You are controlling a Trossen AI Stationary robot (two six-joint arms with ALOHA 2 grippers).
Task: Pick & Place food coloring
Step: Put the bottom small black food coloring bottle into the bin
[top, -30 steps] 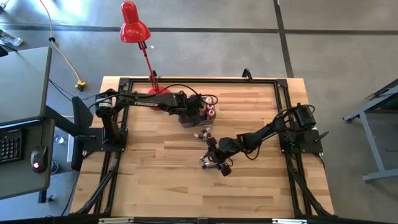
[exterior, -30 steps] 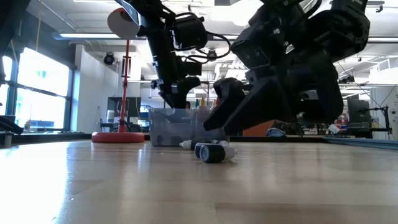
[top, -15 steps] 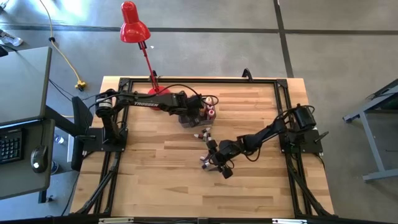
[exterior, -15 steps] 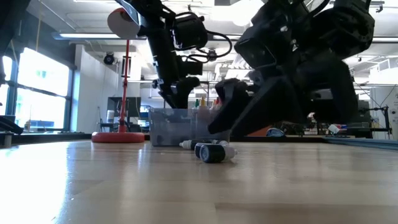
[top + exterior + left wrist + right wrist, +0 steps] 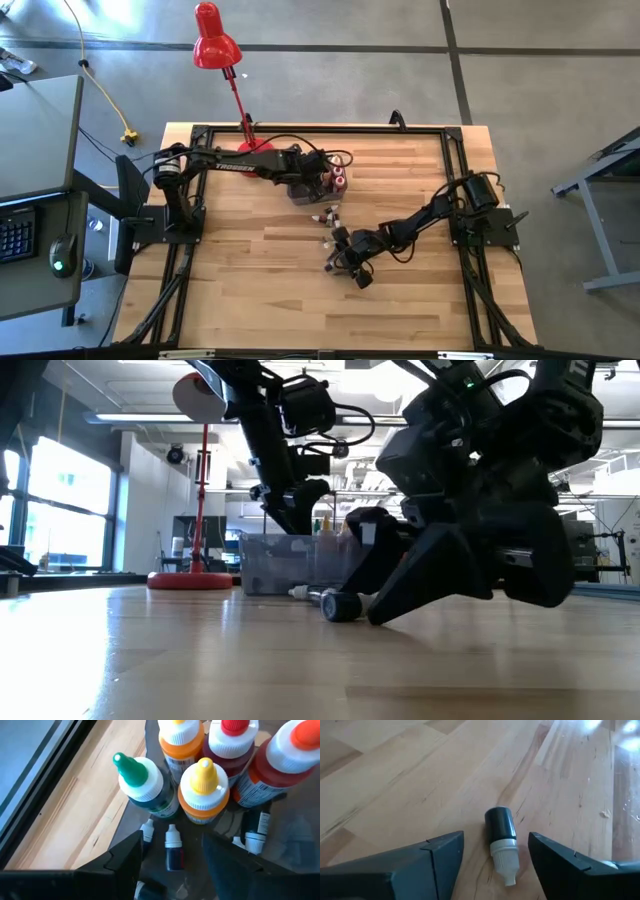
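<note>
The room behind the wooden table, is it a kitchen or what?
Probably a robotics lab or workshop, not a kitchen: a bare concrete floor, a desk with a keyboard, and ceiling strip lights over rows of workbenches.

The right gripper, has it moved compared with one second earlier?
Yes. The right gripper has come down toward the table, its open fingers now either side of the small dark bottle.

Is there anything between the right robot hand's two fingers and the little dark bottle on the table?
No. In the right wrist view, only bare wood table lies between the open right gripper and the small dark bottle, lying on its side.
</note>
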